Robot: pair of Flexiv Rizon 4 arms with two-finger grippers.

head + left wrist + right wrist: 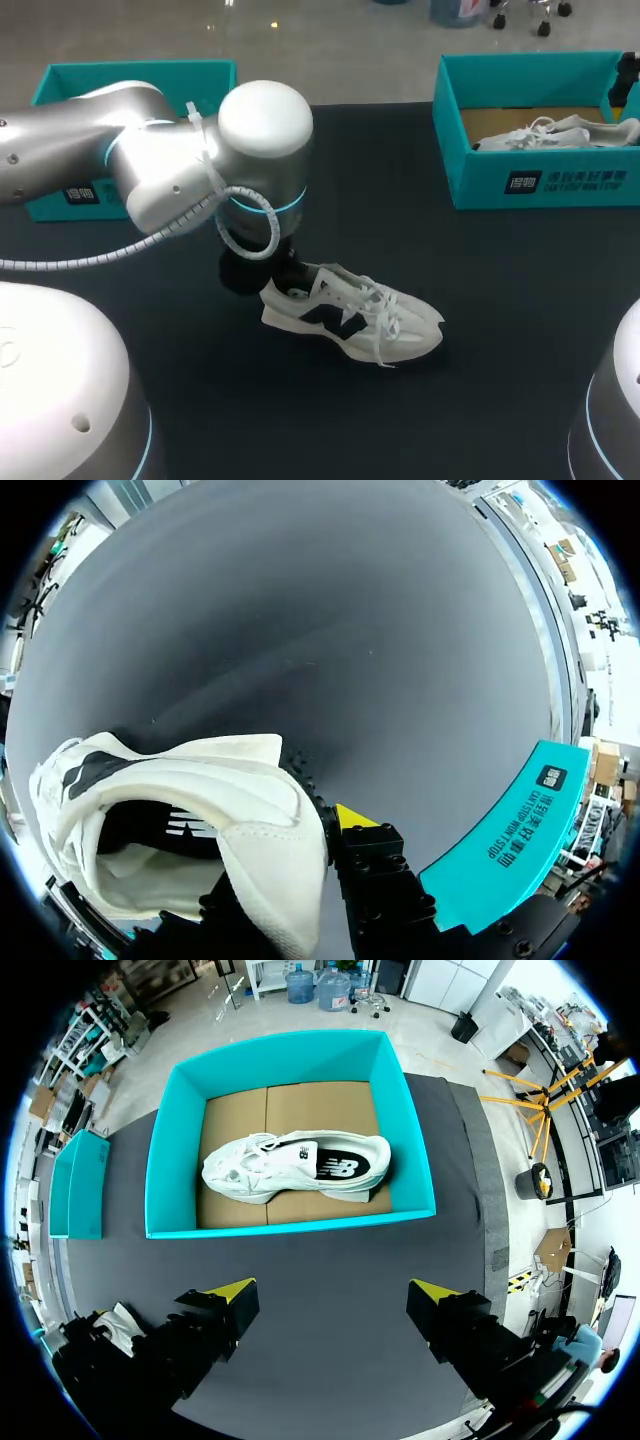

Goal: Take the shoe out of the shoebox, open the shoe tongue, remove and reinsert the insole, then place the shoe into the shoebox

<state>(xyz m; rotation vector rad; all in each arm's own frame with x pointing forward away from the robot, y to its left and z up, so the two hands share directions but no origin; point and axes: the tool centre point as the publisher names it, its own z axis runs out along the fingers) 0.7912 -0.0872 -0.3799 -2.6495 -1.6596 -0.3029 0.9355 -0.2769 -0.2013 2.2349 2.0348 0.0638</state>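
Jaws of left arm point(165, 165) on shoe point(352, 316)

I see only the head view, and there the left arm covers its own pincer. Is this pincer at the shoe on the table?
Observer: Yes. In the left wrist view the left pincer is at the heel of the shoe. It grips the heel.
Operator: And the right pincer? I do not find it in my view.
Observer: In the right wrist view the right pincer is open and empty, facing the shoebox.
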